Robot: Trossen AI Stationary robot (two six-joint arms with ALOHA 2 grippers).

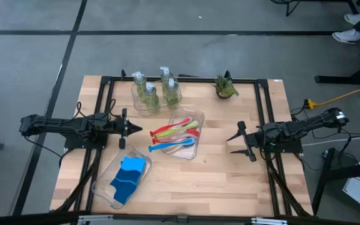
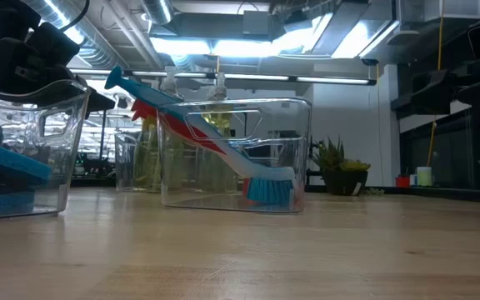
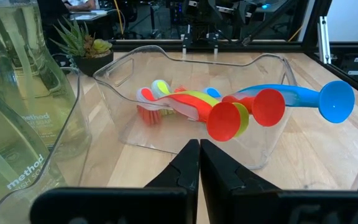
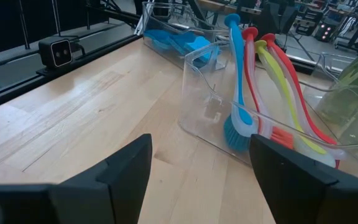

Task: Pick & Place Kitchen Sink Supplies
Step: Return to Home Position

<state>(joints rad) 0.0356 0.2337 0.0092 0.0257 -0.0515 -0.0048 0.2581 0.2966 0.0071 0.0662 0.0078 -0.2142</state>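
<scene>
Your counter (image 1: 230,169) carries three clear trays. The middle tray (image 1: 200,119) holds the red, blue and yellow-green brushes (image 1: 174,131). They lie lengthwise across the counter, with their round handle ends poking over the rim toward the left arm and their bristle heads pointing toward the right arm. The tray (image 1: 100,182) on the left arm's side holds the blue sponges (image 1: 129,175), stacked flat. The rear tray (image 1: 136,105) holds the pump bottles (image 1: 150,94), upright. Your left pincer (image 1: 137,130) hovers just beside the brush handles, fingers pressed together on nothing. Your right pincer (image 1: 244,141) hangs over bare wood, apart from the trays, fingers spread.
</scene>
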